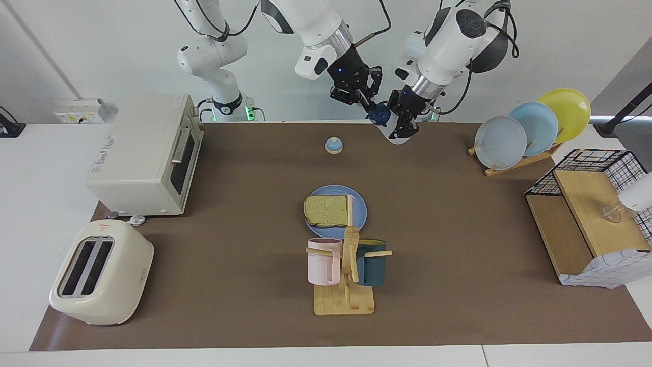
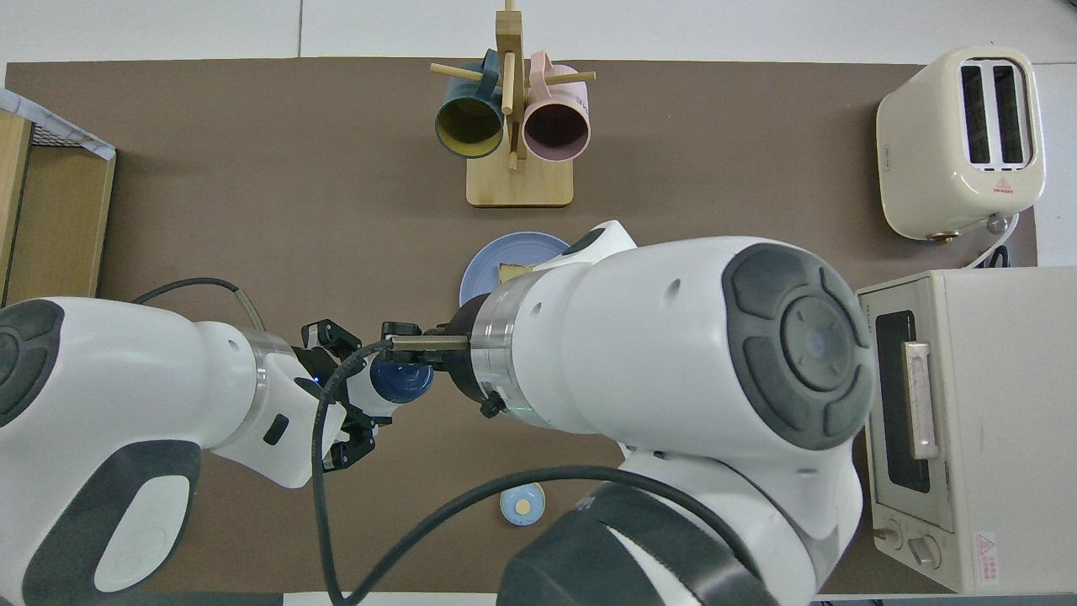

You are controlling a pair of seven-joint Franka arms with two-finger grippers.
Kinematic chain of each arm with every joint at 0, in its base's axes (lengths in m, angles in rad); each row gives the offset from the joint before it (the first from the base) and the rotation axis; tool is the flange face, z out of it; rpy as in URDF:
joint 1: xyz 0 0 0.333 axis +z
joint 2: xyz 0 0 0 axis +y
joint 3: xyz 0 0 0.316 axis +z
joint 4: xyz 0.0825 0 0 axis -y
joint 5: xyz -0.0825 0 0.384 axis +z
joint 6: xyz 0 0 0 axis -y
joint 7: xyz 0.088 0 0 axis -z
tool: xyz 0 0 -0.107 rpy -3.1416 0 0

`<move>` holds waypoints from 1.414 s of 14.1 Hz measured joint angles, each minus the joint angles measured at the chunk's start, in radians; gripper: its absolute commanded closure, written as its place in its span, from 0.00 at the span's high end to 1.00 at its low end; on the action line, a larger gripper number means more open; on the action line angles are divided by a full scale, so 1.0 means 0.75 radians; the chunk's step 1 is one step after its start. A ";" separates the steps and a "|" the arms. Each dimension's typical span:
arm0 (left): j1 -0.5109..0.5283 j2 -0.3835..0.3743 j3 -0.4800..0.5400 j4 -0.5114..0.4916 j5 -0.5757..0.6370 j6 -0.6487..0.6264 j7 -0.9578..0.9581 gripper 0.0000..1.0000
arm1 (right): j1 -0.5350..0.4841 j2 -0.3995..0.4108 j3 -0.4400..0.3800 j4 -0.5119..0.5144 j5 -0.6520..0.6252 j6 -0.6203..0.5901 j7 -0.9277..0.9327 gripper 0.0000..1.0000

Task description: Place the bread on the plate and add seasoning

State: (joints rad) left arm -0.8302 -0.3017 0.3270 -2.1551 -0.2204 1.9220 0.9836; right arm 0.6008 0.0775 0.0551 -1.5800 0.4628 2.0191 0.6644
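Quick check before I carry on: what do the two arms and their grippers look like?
Both arms are glossy white with dark grey joint caps and silver wrist rings. The left gripper and right gripper are black, linked two-finger units with small blue lights. Black cables loop along each arm.

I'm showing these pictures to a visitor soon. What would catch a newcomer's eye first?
Probably the two claws meeting in the air at the robots' edge of the table: the left claw holds the seasoning bottle, and the right claw is at its blue cap. Next, the bread on the blue plate at mid-table, beside the mug rack.
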 measured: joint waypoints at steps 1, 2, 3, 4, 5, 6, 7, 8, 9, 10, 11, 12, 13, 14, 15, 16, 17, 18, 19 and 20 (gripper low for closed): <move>0.000 0.000 0.000 0.000 -0.003 0.008 -0.001 0.00 | -0.017 0.000 0.000 -0.007 0.047 0.001 0.015 0.00; 0.000 -0.001 -0.001 0.002 -0.008 0.015 -0.003 0.00 | -0.039 0.000 0.001 -0.015 0.098 0.003 0.037 0.00; 0.000 -0.001 -0.001 0.004 -0.011 0.021 -0.006 0.00 | -0.055 0.000 0.001 -0.022 0.133 0.006 0.066 0.00; 0.000 -0.002 -0.001 0.005 -0.011 0.026 -0.009 0.00 | -0.063 0.000 0.001 -0.028 0.157 0.012 0.103 0.00; 0.000 -0.002 0.001 0.004 -0.011 0.027 -0.013 0.00 | -0.065 0.000 0.001 -0.036 0.172 0.027 0.143 0.00; 0.001 -0.002 0.003 0.004 -0.011 0.027 -0.015 0.00 | -0.065 -0.002 0.001 -0.047 0.188 0.045 0.175 0.00; 0.002 -0.002 0.005 0.003 -0.011 0.027 -0.015 0.00 | -0.066 -0.006 0.001 -0.059 0.203 0.060 0.200 0.00; 0.002 -0.002 0.005 0.002 -0.011 0.027 -0.015 0.00 | -0.068 -0.008 0.000 -0.067 0.217 0.065 0.225 0.00; 0.001 -0.002 0.005 0.002 -0.011 0.027 -0.015 0.00 | -0.074 -0.010 0.001 -0.072 0.232 0.066 0.239 0.00; 0.001 -0.002 0.005 0.002 -0.011 0.028 -0.016 0.00 | -0.079 -0.011 0.001 -0.077 0.244 0.066 0.243 0.00; 0.001 -0.002 0.004 0.003 -0.011 0.028 -0.017 0.00 | -0.083 -0.011 0.001 -0.080 0.246 0.074 0.243 0.00; 0.001 -0.002 0.005 0.003 -0.011 0.031 -0.020 0.00 | -0.082 -0.012 0.001 -0.083 0.245 0.093 0.226 0.00; 0.002 -0.003 0.006 0.004 -0.011 0.031 -0.021 0.00 | -0.079 -0.015 0.002 -0.088 0.242 0.111 0.180 0.00; 0.002 -0.003 0.007 0.003 -0.011 0.031 -0.021 0.00 | -0.074 -0.018 0.002 -0.091 0.230 0.122 0.120 0.00; 0.002 -0.003 0.007 0.002 -0.011 0.031 -0.021 0.00 | -0.068 -0.020 0.003 -0.092 0.196 0.132 0.072 0.00; 0.001 -0.003 0.006 0.001 -0.011 0.031 -0.021 0.00 | -0.058 -0.023 0.003 -0.091 0.142 0.139 0.045 0.00; 0.001 -0.003 0.006 -0.001 -0.011 0.030 -0.021 0.00 | -0.052 -0.025 0.007 -0.091 0.091 0.142 0.028 0.00; 0.001 -0.003 0.005 -0.004 -0.011 0.030 -0.021 0.00 | -0.049 -0.026 0.010 -0.091 0.062 0.142 0.010 0.00; 0.001 -0.003 0.005 -0.005 -0.011 0.029 -0.021 0.00 | -0.049 -0.026 0.011 -0.091 0.044 0.140 -0.021 0.00; 0.001 -0.003 0.004 -0.006 -0.011 0.028 -0.021 0.00 | -0.050 -0.026 0.010 -0.092 0.016 0.139 -0.076 0.00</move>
State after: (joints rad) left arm -0.8296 -0.3038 0.3301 -2.1599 -0.2285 1.9429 0.9676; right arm 0.5632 0.0582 0.0624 -1.6489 0.4747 2.1231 0.6073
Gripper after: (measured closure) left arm 0.529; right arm 0.903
